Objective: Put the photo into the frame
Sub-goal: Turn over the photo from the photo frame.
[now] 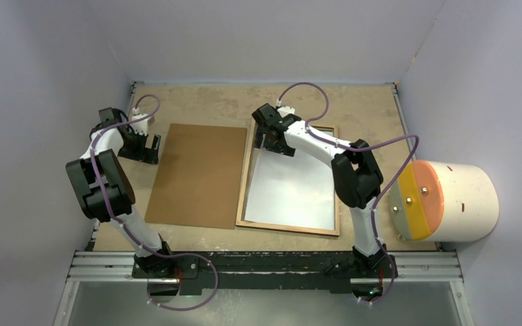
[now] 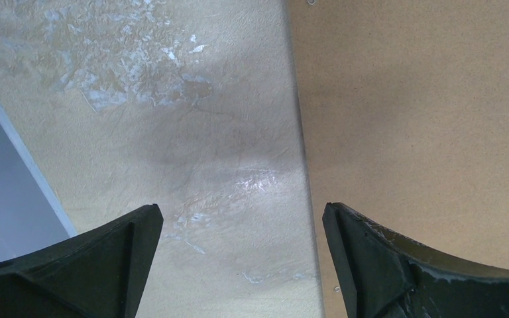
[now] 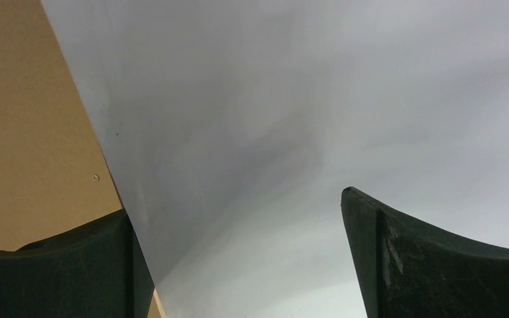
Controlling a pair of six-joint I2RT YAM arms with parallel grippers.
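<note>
The frame (image 1: 244,185) lies back up at the table's centre-right, showing its light brown wood rim. The photo (image 1: 292,190) lies inside it with its plain white face up. My right gripper (image 1: 267,140) is open and empty just above the frame's far left corner. In the right wrist view its jaws (image 3: 238,212) stand wide apart over the white photo (image 3: 272,99), with the brown backing board at the left. My left gripper (image 1: 151,145) is open and empty, low over the bare table at the backing board's far left corner.
The flat brown backing board (image 1: 197,173) lies left of the frame; its edge shows in the left wrist view (image 2: 424,99) beside the worn tabletop (image 2: 172,132). A white cylinder with an orange-yellow face (image 1: 448,202) stands at the right edge. Grey walls enclose the table.
</note>
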